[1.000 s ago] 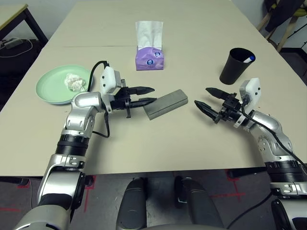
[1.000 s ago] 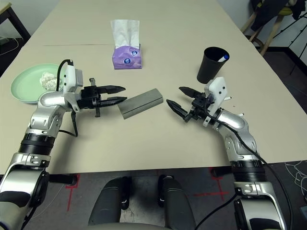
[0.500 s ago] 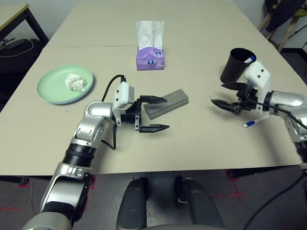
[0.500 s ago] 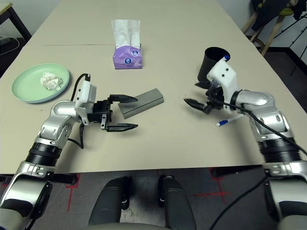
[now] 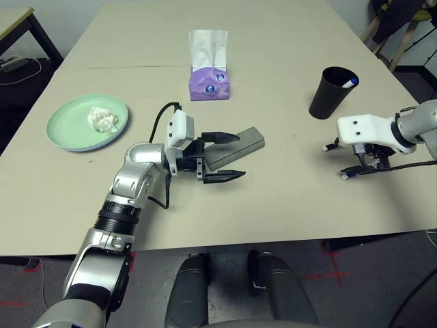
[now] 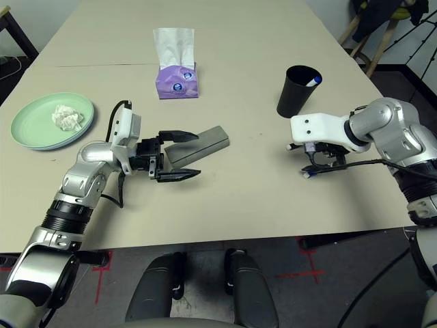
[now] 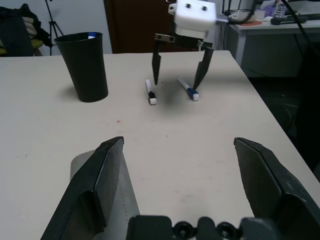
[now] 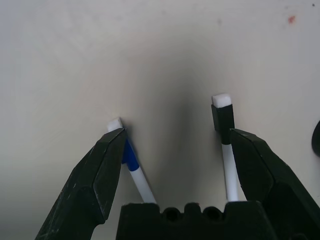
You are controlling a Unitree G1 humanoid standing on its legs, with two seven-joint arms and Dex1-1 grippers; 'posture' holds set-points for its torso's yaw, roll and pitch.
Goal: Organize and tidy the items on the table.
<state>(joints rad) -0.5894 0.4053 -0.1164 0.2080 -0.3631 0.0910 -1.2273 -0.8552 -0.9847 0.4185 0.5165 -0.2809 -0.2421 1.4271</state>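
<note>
The grey glasses case (image 5: 237,145) lies slantwise mid-table. My left gripper (image 5: 227,157) is open, one finger over the case's near end and the other on its near side; the case (image 7: 129,197) shows beside one finger. My right gripper (image 7: 175,84) points straight down at the table, open, with its tips beside two small pens: a black-capped one (image 7: 150,93) and a blue-capped one (image 7: 188,90). Both pens (image 8: 131,165) lie flat between its spread fingers (image 8: 107,160). The black cup (image 5: 331,92) holds another blue-capped pen (image 5: 351,83). A crumpled tissue wad (image 5: 102,119) rests on the pale green plate (image 5: 68,130).
A purple tissue box (image 5: 209,78) stands at the back centre, behind the case. The beige table (image 5: 273,205) has a thin seam across its far part. A dark-framed side desk (image 5: 17,20) stands off the far left corner.
The left gripper has opened wide and moved in around the case's near end. The right arm has swung out to the right and turned its fingers down over the two pens.
</note>
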